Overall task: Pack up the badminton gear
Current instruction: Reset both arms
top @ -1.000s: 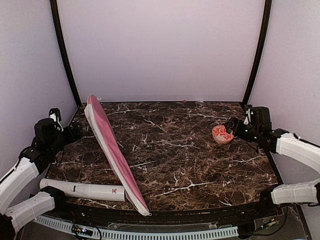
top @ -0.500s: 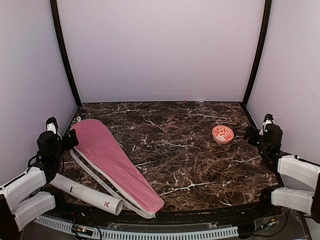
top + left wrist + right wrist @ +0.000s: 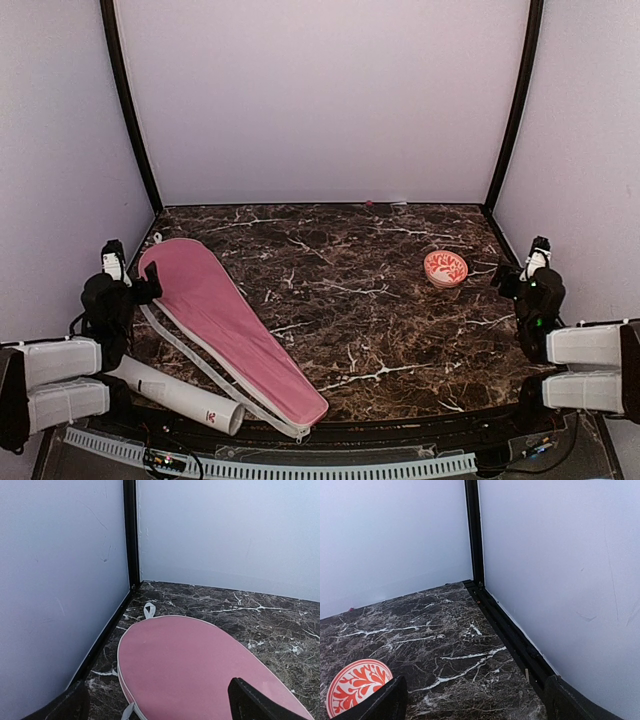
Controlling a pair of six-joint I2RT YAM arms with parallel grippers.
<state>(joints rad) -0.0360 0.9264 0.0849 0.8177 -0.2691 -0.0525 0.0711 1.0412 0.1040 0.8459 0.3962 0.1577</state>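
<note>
The long pink racket-shaped bag (image 3: 225, 325) lies flat on the left of the marble table, its wide end at the back; it covers the lower middle of the left wrist view (image 3: 200, 670). The white red-logo tube (image 3: 180, 392) lies beside it at the front left. My left gripper (image 3: 128, 285) is open and empty by the bag's wide end, its fingertips (image 3: 255, 705) at the frame's bottom corners. My right gripper (image 3: 518, 280) is open and empty at the right edge, its fingertips (image 3: 385, 702) wide apart. No rackets or shuttlecocks show.
A small red-and-white patterned bowl (image 3: 445, 268) stands at the right, also in the right wrist view (image 3: 355, 686). Pale walls with black corner posts (image 3: 510, 110) enclose the table. A black rail (image 3: 520, 645) runs along the right wall.
The bag, held up on edge a second ago, now lies flat. The right gripper has moved out toward the right wall. The tube has shifted to a diagonal.
</note>
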